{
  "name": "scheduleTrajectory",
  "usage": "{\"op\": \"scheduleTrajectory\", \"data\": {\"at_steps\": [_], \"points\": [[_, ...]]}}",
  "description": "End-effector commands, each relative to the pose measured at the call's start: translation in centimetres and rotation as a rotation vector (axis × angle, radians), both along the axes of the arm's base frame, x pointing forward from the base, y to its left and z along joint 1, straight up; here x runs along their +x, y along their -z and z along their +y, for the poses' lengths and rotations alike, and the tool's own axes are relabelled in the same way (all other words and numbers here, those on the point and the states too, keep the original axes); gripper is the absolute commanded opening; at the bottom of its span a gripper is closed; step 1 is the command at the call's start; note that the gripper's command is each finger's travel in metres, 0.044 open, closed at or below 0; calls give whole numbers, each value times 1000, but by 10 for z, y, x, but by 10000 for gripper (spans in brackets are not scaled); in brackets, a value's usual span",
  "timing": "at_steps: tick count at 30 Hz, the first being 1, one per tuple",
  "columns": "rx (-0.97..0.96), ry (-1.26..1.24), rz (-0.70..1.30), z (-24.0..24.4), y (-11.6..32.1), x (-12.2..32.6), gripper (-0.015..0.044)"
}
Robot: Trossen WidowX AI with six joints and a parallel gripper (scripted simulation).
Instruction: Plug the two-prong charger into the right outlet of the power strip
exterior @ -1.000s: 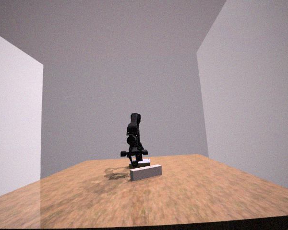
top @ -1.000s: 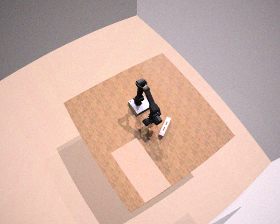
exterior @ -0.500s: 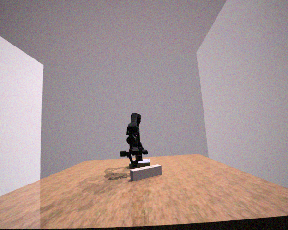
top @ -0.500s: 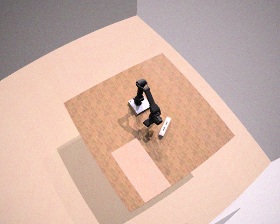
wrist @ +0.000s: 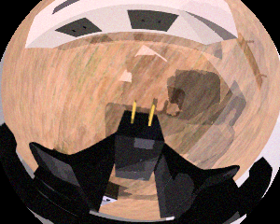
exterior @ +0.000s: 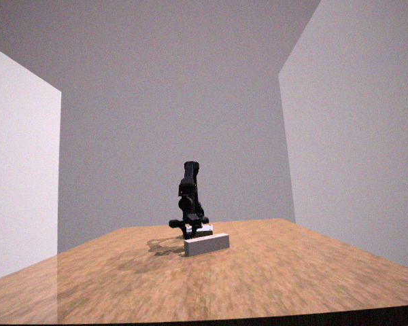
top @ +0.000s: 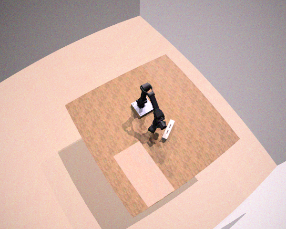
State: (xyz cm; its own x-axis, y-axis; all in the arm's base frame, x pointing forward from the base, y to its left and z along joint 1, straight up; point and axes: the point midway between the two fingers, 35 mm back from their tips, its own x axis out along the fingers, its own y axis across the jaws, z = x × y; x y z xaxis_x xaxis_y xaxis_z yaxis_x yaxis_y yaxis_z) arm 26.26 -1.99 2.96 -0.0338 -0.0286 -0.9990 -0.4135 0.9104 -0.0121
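My gripper (exterior: 190, 234) (wrist: 136, 138) is shut on the black two-prong charger (wrist: 138, 161), one finger on each side of its body. Two yellow prongs (wrist: 133, 112) stick out past the fingertips, toward the strip's side of the wrist view. The white power strip (top: 165, 136) (exterior: 207, 244) (wrist: 114, 22) stands on the table beside the gripper, apart from the charger. Its top has two dark outlets; the right one (wrist: 152, 20) in the wrist view is nearly straight beyond the prongs, the left one (wrist: 78, 28) farther aside. The charger's height above the table is hard to tell.
The arm's white base plate (top: 147, 110) is behind the gripper. A pale rectangular patch (top: 143, 172) lies on the wooden table (top: 199, 110) (exterior: 267, 274), toward the lower edge in the top view. Arm shadows fall beside the strip.
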Motion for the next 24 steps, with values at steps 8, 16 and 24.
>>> {"op": "scheduleTrajectory", "data": {"at_steps": [8, 16, 24], "points": [[-3, -35, -4, 5, 2, 13, 0], [-3, -55, -5, 10, 4, 24, 0], [-3, -75, -6, 16, 6, 34, 0]]}}
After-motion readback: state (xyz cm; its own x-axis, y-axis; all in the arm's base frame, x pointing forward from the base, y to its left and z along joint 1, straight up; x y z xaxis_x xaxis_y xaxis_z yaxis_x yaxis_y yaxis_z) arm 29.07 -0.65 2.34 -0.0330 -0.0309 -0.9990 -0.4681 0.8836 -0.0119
